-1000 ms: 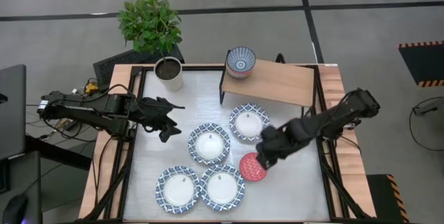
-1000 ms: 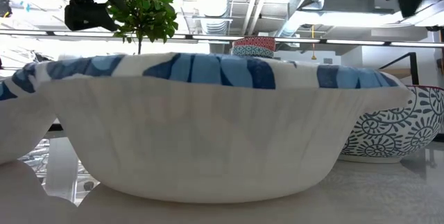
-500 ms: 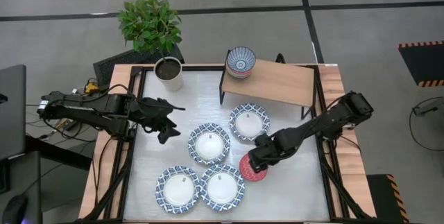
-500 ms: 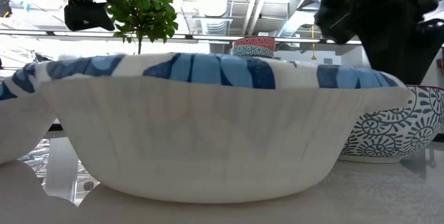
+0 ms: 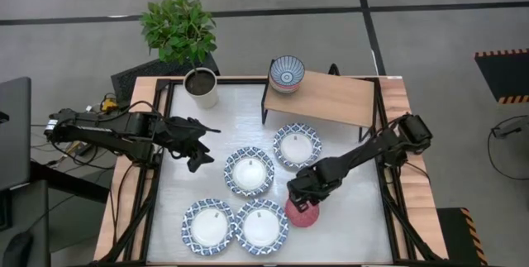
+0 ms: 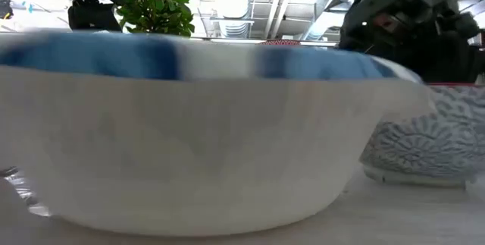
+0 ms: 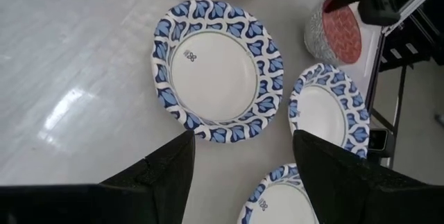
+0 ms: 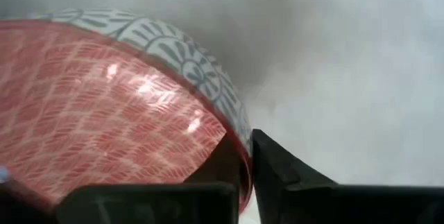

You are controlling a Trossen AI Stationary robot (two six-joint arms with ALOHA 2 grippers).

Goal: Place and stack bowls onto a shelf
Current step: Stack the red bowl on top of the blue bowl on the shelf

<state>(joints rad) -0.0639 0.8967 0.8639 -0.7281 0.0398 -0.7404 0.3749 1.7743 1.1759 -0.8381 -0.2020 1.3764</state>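
Note:
The red bowl [image 5: 303, 214] sits on the table near the front, right of the wide bowls; its outside is grey-patterned [image 6: 424, 139]. My right gripper [image 5: 299, 195] is down on its far rim and shut on it. Several wide blue-and-white bowls rest on their bases on the table [image 5: 250, 171] [image 5: 297, 145] [image 5: 209, 225] [image 5: 263, 226]. Small bowls stand stacked [image 5: 287, 74] on the left end of the wooden shelf [image 5: 331, 97]. My left gripper [image 5: 196, 141] waits open and empty above the table's left part, and it looks down on a wide bowl [image 7: 218, 68]. My right gripper has the red bowl's rim [image 8: 239, 137] between its fingers, one finger inside the bowl [image 8: 220, 160] and one outside [image 8: 277, 172]. The fingers come slanting down from the table's far right. The bowl stands on its base on the table.
A white plant pot [image 5: 202, 87] with a green plant stands at the far left corner. The shelf's middle and right part [image 5: 347, 102] are bare board. The nearest wide bowl [image 6: 204, 146] fills the low view. Bare tabletop [image 5: 347, 209] lies to the right of the red bowl.
My right gripper has moved down and toward the table's left and near edge, onto the red bowl's rim. The red bowl has slid a little toward the near edge. The wide bowl beside it has shifted slightly and shows blurred in the low view.

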